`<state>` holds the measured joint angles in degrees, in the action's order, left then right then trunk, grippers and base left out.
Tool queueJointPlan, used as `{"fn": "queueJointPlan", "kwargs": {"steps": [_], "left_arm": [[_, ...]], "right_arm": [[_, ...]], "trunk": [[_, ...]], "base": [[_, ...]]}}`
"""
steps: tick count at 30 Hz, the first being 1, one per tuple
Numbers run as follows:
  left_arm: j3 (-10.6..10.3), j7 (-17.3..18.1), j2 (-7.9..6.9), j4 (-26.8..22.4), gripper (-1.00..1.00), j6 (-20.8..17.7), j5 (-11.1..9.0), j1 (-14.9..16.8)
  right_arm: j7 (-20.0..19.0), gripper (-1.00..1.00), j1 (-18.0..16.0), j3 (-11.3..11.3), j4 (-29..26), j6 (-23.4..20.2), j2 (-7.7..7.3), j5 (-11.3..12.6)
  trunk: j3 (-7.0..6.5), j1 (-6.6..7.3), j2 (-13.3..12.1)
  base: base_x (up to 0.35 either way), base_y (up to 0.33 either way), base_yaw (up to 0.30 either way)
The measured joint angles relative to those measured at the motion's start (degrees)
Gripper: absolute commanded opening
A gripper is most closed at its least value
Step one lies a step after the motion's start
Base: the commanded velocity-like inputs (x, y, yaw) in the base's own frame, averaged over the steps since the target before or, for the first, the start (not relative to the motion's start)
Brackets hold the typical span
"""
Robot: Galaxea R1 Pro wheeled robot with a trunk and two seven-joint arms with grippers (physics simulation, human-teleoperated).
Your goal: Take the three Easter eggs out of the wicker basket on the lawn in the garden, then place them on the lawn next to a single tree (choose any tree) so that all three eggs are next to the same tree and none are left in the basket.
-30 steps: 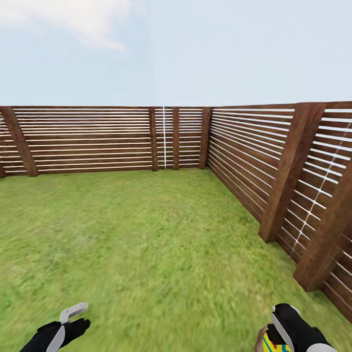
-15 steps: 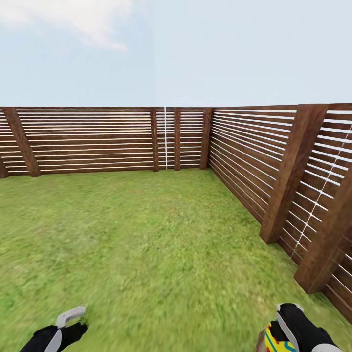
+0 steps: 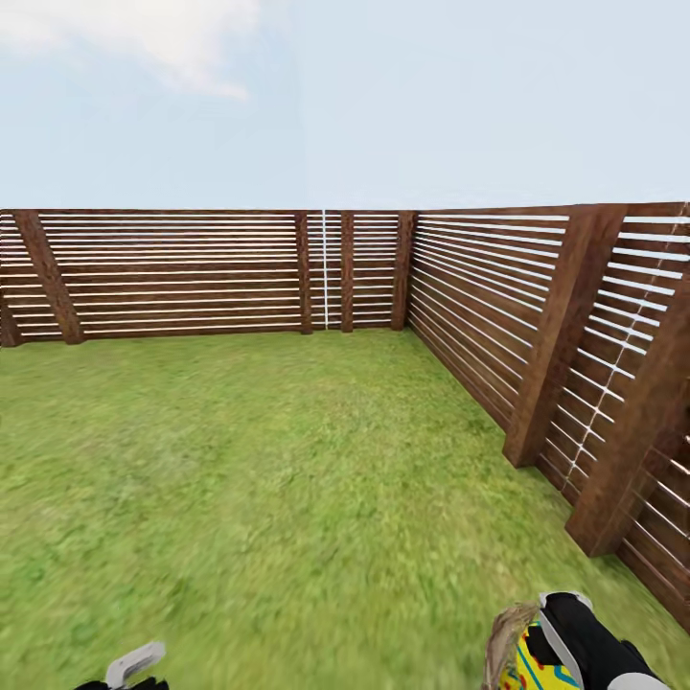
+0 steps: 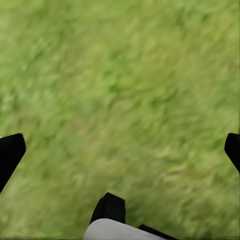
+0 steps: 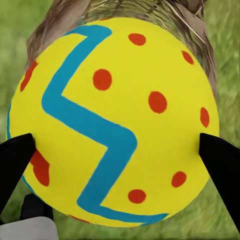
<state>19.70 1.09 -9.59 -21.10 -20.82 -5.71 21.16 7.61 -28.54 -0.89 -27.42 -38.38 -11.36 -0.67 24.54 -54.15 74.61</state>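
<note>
The right gripper (image 5: pixel 120 150) has an Easter egg (image 5: pixel 112 120) pinched between its two black fingers (image 5: pixel 17 155), one on each flank at the widest part, and the egg sits square between them, yellow shell with a blue zigzag and red dots facing the wrist camera. Behind it there's the brown weave of the wicker basket (image 5: pixel 150 12), so the egg is right over or just in front of the basket mouth, down at the robot's right side on the lawn (image 3: pixel 287 460). From the head view the same egg (image 3: pixel 532 666) peeks out beside the basket's frayed rim (image 3: pixel 503 632). Judging by that smooth, round surface, it'll be slippery and keen to roll or squirt out of a pinch, so across the fat middle is the sensible place to hold it; it looks rigid and light, though how fragile I can't say. The left gripper (image 4: pixel 120 150) hangs with its fingers wide apart over bare grass, holding nothing. Ahead lies open grass up to the slatted wooden fence (image 3: pixel 192 273); the egg will need setting down gently so it stays put.
</note>
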Motion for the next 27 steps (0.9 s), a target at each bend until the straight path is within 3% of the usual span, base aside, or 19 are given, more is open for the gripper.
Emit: {"fn": "queueJointPlan", "kwargs": {"steps": [13,27], "left_arm": [[0.00,-0.01,0.52,0.08,1.00,0.00,0.00,0.00],[-0.10,0.03,0.69,0.16,1.00,-0.01,0.00,-0.02]], "right_arm": [[-0.02,-1.00,0.00,-0.02,-0.26,0.00,0.00,0.17],[0.11,-1.00,-0.02,0.02,-0.15,-0.06,0.46,0.09]], "trunk": [[0.00,0.00,0.00],[0.00,0.00,0.00]], "base": [[-0.343,0.000,0.009],[-0.343,0.000,0.283]]}}
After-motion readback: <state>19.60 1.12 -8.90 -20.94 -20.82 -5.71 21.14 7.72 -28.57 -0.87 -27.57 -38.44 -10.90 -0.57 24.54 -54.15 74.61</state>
